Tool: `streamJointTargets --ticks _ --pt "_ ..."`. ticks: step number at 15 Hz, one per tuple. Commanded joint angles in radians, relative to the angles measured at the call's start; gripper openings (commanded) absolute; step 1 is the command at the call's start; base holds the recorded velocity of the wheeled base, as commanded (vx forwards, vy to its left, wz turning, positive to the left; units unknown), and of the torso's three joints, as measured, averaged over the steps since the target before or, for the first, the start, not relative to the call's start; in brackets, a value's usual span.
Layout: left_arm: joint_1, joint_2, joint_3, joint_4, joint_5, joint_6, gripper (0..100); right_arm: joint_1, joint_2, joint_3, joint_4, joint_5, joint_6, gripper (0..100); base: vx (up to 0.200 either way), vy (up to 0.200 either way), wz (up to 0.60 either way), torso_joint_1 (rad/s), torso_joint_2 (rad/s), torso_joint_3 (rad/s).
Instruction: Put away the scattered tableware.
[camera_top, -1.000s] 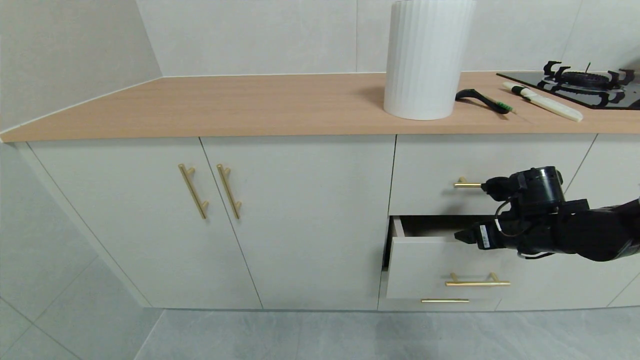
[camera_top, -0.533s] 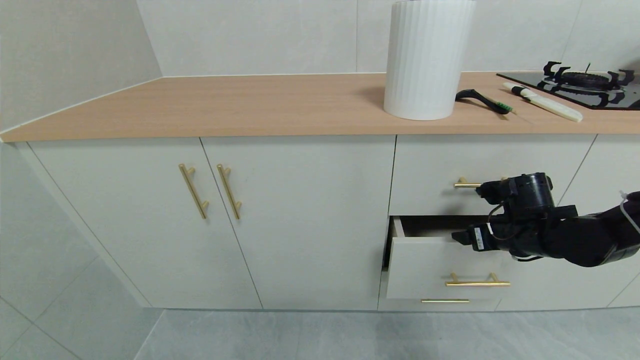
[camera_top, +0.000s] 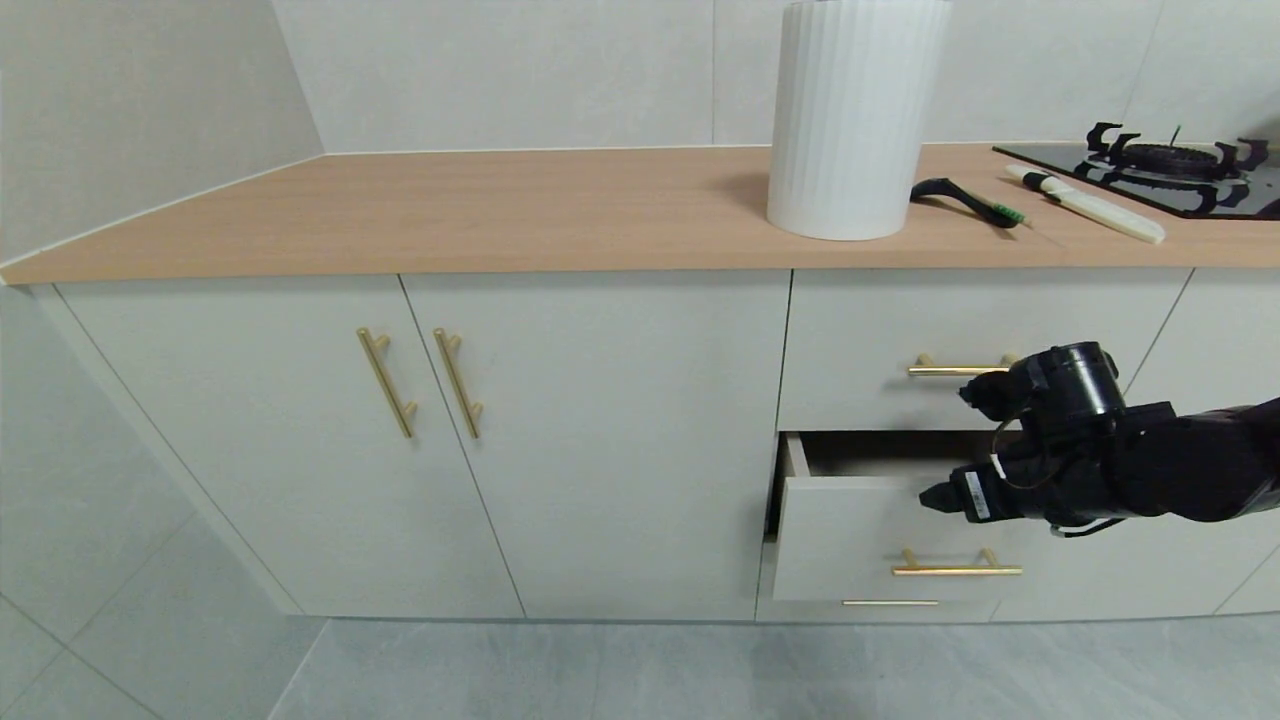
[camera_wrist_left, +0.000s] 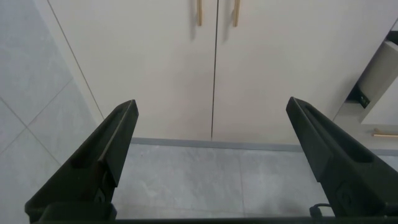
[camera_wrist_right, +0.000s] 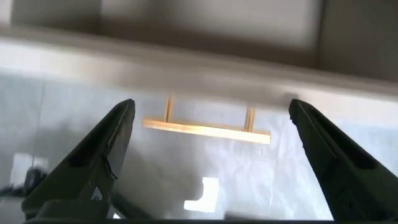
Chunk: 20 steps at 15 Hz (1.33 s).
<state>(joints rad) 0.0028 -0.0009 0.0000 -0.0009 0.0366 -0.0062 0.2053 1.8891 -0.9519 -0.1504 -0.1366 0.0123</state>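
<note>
Below the right end of the counter (camera_top: 500, 210), the middle drawer (camera_top: 850, 530) stands partly open. Your right gripper (camera_top: 935, 495) hangs at its front, fingers wide and empty. The left gripper (camera_wrist_left: 211, 109) is equally wide and empty. Nothing is stowed yet: the white knife (camera_top: 1090, 208) and black utensil (camera_top: 960, 195) lie near the counter's right end.

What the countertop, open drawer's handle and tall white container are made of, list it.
Countertop: wood or wood-look laminate, matte; faint grain shows.
Drawer handle: probably metal, brushed gold; thin bar with sheen.
Container: white, matte, vertically ribbed; ceramic or plastic, cannot tell.
</note>
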Motion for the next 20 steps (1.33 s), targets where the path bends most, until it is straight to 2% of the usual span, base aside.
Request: streamJointTargets --ticks 1,4,8,11,16,20 --pt "0.0 0.001 0.0 -0.001 0.0 0.0 100 0.003 -0.033 -0.01 -0.009 -0.001 0.005 100 0.0 0.0 0.0 0.0 0.0 0.0" --pt "0.0 0.001 0.0 -0.001 0.0 0.0 100 0.031 0.018 -0.016 -0.133 -0.009 0.086 100 0.0 0.0 0.0 0.0 0.0 0.0" --pt "0.0 0.001 0.0 -0.001 0.0 -0.001 100 0.034 0.134 -0.018 -0.244 -0.052 0.089 100 0.0 0.0 0.0 0.0 0.0 0.0" --pt "0.002 0.001 0.0 -0.001 0.0 0.0 100 0.034 0.169 -0.024 -0.265 -0.054 0.089 100 0.0 0.0 0.0 0.0 0.0 0.0" --pt "0.0 0.001 0.0 -0.001 0.0 0.0 100 0.032 0.145 -0.025 -0.216 -0.052 0.087 100 0.0 0.0 0.0 0.0 0.0 0.0" --pt "0.0 0.001 0.0 -0.001 0.0 0.0 100 0.032 0.054 -0.05 -0.005 -0.044 0.083 100 0.0 0.0 0.0 0.0 0.0 0.0"
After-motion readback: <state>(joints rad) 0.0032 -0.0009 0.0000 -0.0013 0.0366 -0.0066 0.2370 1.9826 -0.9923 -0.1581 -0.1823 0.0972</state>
